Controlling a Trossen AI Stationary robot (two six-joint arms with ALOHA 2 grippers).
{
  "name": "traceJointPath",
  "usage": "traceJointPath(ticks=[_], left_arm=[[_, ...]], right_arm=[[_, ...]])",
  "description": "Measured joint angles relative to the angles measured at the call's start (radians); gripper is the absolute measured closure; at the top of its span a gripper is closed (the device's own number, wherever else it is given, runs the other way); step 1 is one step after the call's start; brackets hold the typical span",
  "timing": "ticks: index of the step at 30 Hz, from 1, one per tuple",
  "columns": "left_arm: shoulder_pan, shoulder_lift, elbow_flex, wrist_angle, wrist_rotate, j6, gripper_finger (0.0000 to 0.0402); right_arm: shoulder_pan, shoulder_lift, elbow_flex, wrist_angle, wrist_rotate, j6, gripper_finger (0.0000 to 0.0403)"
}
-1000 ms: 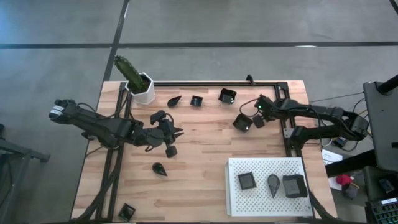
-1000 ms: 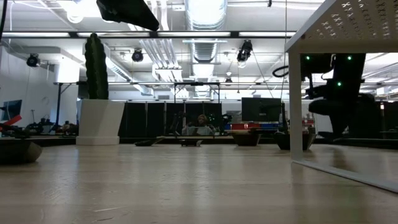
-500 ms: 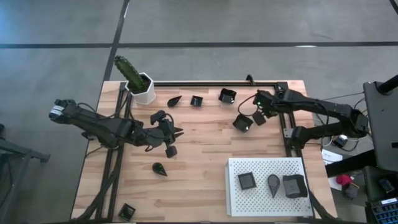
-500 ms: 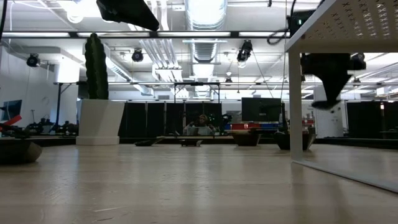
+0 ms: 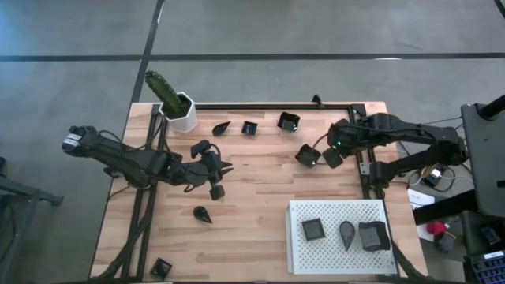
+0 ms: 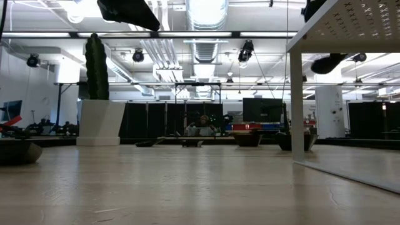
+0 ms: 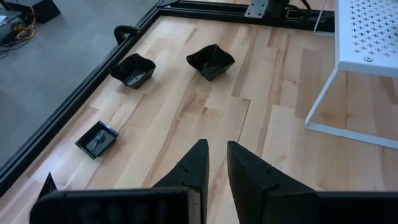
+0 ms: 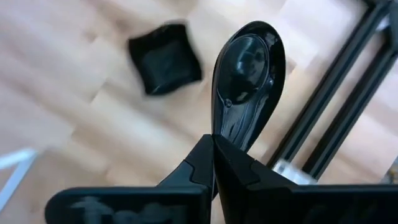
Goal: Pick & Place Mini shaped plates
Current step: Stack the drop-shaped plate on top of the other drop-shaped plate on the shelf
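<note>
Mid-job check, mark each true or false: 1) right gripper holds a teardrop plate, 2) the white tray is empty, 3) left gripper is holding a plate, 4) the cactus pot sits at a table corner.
1) True: the right gripper is shut on a teardrop plate.
2) False: the white tray holds three dark plates.
3) False: the left gripper holds nothing, fingers slightly apart.
4) True: the cactus pot stands at a corner on the left arm's side.
</note>
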Motion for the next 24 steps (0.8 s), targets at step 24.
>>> traceJointPath(ticks=[24], left_arm=[[0.0, 0.071, -0.001, 0.012, 0.0, 0.044, 0.0348]], right_arm=[[0.566, 0.173, 0.221, -0.067, -0.309, 0.511, 0.0395]])
